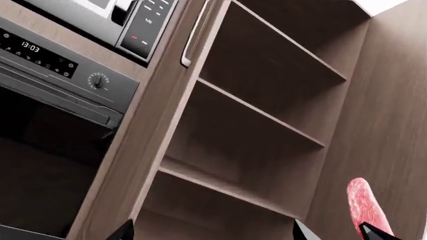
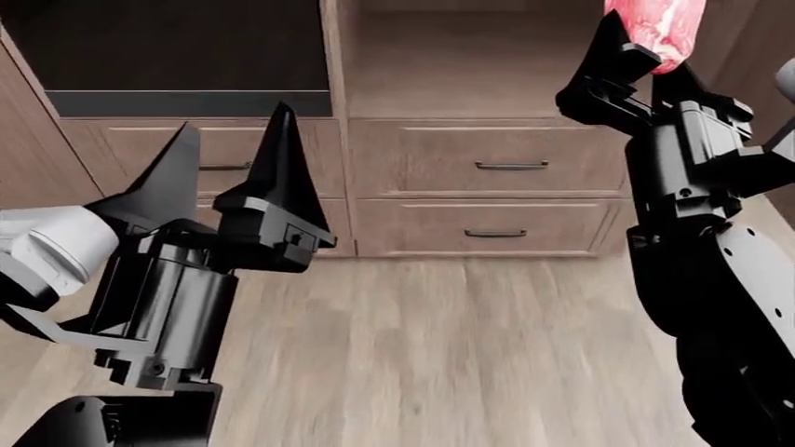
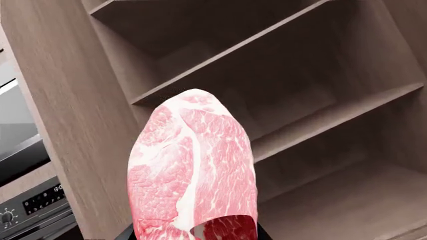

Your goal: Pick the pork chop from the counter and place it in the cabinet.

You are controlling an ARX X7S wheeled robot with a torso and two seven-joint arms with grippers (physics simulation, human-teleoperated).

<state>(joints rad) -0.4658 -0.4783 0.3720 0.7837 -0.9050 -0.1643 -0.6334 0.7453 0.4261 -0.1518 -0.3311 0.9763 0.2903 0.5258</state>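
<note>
Left wrist: cabinet (image 1: pixel 267 125) shelves bare; pork chop (image 1: pixel 368 206) beside them.
Head: right gripper (image 2: pixel 636 67) clenched on chop, raised before the cabinet; left gripper (image 2: pixel 236 154) spread, holding nothing.
Right wrist: chop probably short of shelf. Pick done, placing remains.
</note>
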